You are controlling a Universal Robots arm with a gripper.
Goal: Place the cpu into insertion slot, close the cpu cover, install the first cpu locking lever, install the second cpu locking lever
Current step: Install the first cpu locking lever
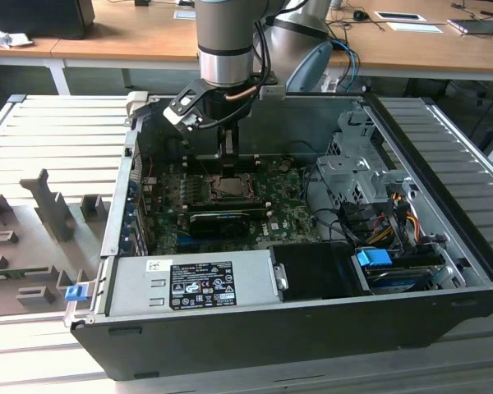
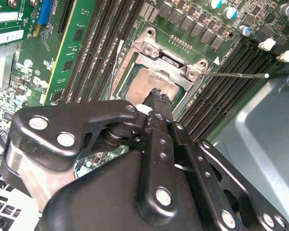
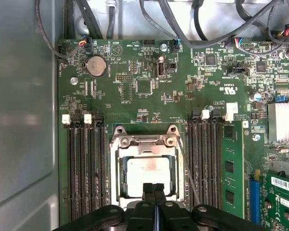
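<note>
The cpu (image 3: 149, 174) lies flat in the insertion slot (image 1: 229, 188), its pale top showing through the cut-out of the cpu cover (image 3: 119, 166). The cover is down over it. My gripper (image 3: 154, 189) is shut with nothing between the fingers, and its tips are at the near edge of the chip; in the second wrist view the gripper (image 2: 159, 98) meets the cpu (image 2: 147, 84). In the exterior view the gripper (image 1: 228, 158) hangs straight above the slot. A thin wire locking lever (image 2: 236, 74) sticks out sideways from the socket, and it slants away from the cover (image 3: 188, 168).
Black memory slots (image 3: 84, 168) flank the socket on both sides, one holding a green module (image 3: 231, 168). The memory module stands in front of the socket. The power supply (image 1: 189, 283), cables (image 1: 386, 217) and case walls (image 1: 119, 205) hem in the board.
</note>
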